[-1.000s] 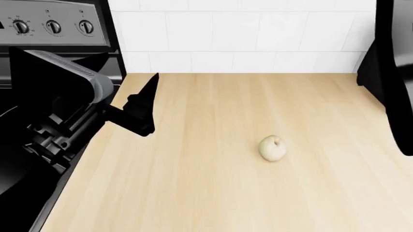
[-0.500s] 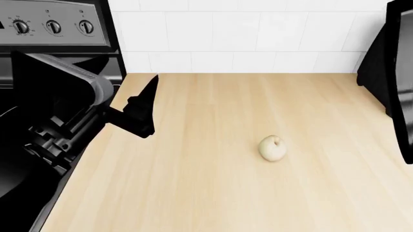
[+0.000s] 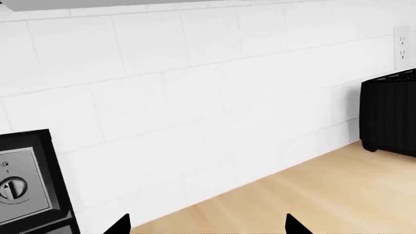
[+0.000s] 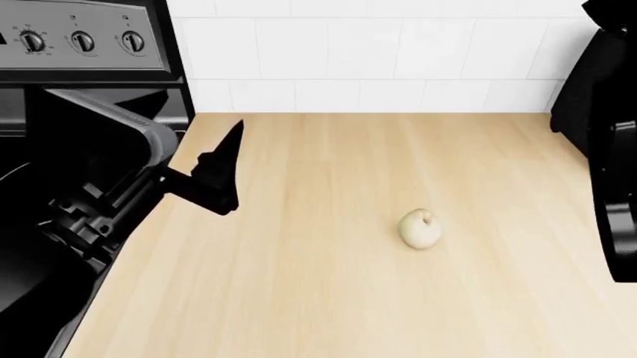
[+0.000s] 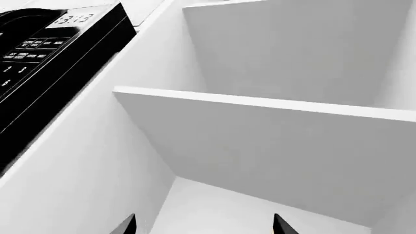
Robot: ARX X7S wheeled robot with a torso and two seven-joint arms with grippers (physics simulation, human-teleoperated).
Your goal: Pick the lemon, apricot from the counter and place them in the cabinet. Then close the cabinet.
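Head view: the apricot (image 4: pixel 420 228) lies alone on the light wood desk (image 4: pixel 329 298), well apart from both arms. The left gripper (image 4: pixel 214 179) hangs over the desk's stove-side edge, beside the black stove (image 4: pixel 60 112); its fingers look spread and hold nothing.

Left wrist view: two dark fingertips (image 3: pixel 118 225) stand wide apart with only desk and the tiled wall (image 3: pixel 195 97) between them.

Right wrist view: the right gripper (image 5: pixel 202 225) is spread wide and empty, facing the open white cabinet (image 5: pixel 273 146) beside the microwave (image 5: pixel 46 58). The lemon is not visible.
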